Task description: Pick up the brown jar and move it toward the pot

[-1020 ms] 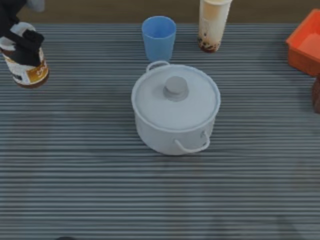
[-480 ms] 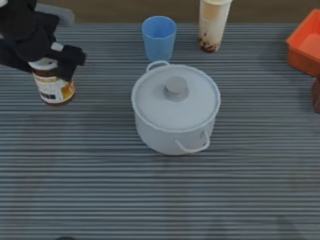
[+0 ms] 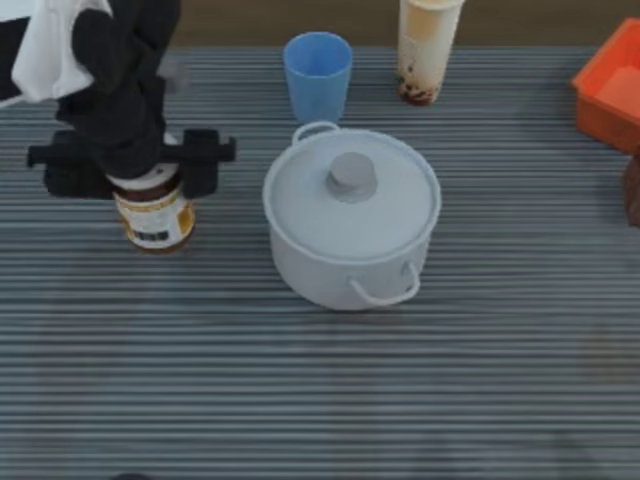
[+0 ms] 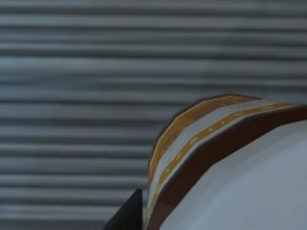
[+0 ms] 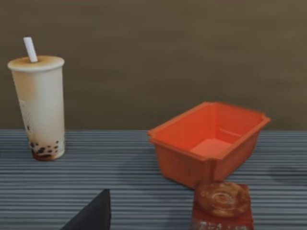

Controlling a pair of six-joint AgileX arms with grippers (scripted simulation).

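- left gripper (image 3: 135,165) clamped on the brown jar (image 3: 155,215) at the lid end, jar upright, left of the pot (image 3: 350,215), a gap between them
- left wrist view: jar label (image 4: 192,134) close up over striped table (image 4: 72,96)
- pot mid-table, lid on
- blue cup (image 3: 318,75) and cream cup (image 3: 425,45) behind the pot
- orange bin (image 3: 610,90) at right edge
- right gripper: a finger tip seen at bottom left of the right wrist view

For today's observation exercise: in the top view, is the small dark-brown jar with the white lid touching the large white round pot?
No. The brown jar, under the left gripper, stands apart from the pot, with bare striped table between them.
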